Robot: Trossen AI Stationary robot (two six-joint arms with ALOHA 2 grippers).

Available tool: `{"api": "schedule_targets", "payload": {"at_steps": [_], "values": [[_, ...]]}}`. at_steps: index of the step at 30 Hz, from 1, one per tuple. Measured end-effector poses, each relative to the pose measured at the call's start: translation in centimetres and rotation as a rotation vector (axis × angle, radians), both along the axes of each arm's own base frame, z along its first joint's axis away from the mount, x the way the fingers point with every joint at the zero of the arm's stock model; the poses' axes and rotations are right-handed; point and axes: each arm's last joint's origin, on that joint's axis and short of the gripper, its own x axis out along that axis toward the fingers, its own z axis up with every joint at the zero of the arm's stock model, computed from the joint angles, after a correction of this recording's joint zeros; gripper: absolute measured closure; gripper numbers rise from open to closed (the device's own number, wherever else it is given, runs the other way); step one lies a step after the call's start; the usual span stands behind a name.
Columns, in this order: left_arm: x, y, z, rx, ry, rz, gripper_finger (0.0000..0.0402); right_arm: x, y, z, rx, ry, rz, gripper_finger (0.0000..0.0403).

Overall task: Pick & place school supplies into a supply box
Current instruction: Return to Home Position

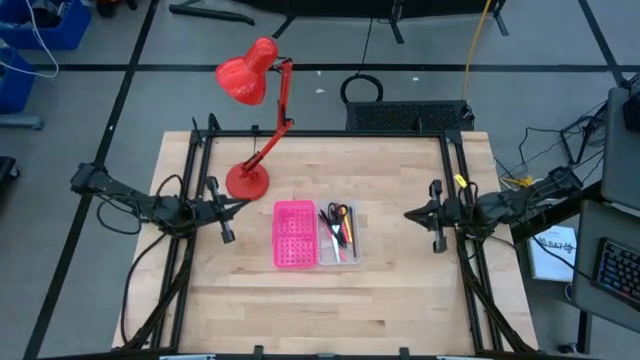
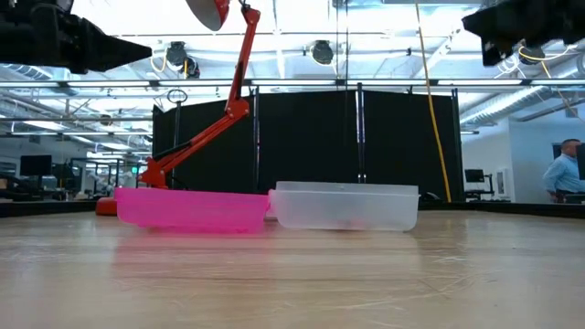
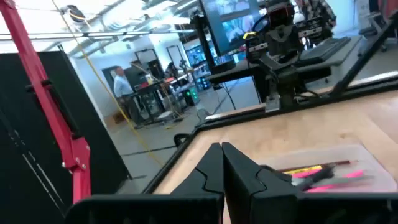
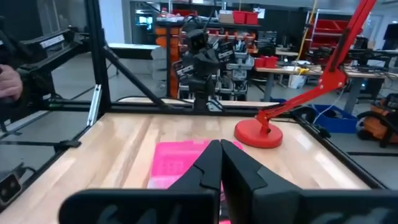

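The supply box lies open and flat at mid-table: its hot-pink gridded half (image 1: 294, 234) on the left, its clear tray half (image 1: 340, 234) on the right. Pens, pencils and black-handled scissors (image 1: 337, 226) lie inside the clear tray; yellow and pink pens (image 3: 323, 173) show in the left wrist view. My left gripper (image 1: 226, 222) hovers left of the box, fingers shut (image 3: 222, 163). My right gripper (image 1: 432, 228) hovers right of the box, fingers shut (image 4: 220, 159). Neither touches anything.
A red desk lamp stands on its round base (image 1: 247, 180) at the far left of the box, its arm and shade (image 1: 247, 75) reaching past the far edge. Black frame rails (image 1: 455, 200) line the table's sides. A person (image 2: 563, 174) stands far off in the room.
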Motion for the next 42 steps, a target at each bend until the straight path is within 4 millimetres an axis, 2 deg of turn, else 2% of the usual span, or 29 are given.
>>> {"api": "schedule_targets", "payload": {"at_steps": [3,7,14,25,29,34,39,42], "values": [[0.0,-0.1,-0.1,-0.012,0.004,-0.033,0.0399,-0.3,-0.1,-1.5,-0.012,0.003,0.007,0.0403],[0.2,-0.4,-0.1,-0.002,-0.005,-0.175,0.04,-0.5,-0.1,-3.5,-0.052,-0.004,0.032,0.0403],[0.3,-0.2,-0.7,-0.077,0.037,-0.181,0.0399,-0.5,-0.1,-6.4,-0.051,-0.006,0.054,0.0403],[0.2,-0.7,-0.9,-0.056,0.06,-0.26,0.04,-0.7,-0.2,-5.1,-0.144,-0.172,0.04,0.0403],[-0.3,-0.7,-0.3,0.025,0.022,-0.271,0.04,-1.1,-0.3,-5.0,-0.179,-0.187,0.049,0.0403],[-1.4,0.0,0.4,0.044,-0.054,-0.289,0.0401,-1.8,-0.5,-5.2,-0.165,-0.184,0.069,0.0403],[-2.0,0.6,-0.6,-0.043,-0.027,-0.284,0.0401,-1.7,-0.4,-5.9,-0.111,-0.118,0.08,0.0403],[-1.9,0.7,-2.1,-0.086,0.006,-0.282,0.0401,-1.6,-0.4,-6.1,-0.074,-0.105,0.084,0.0403]]}}
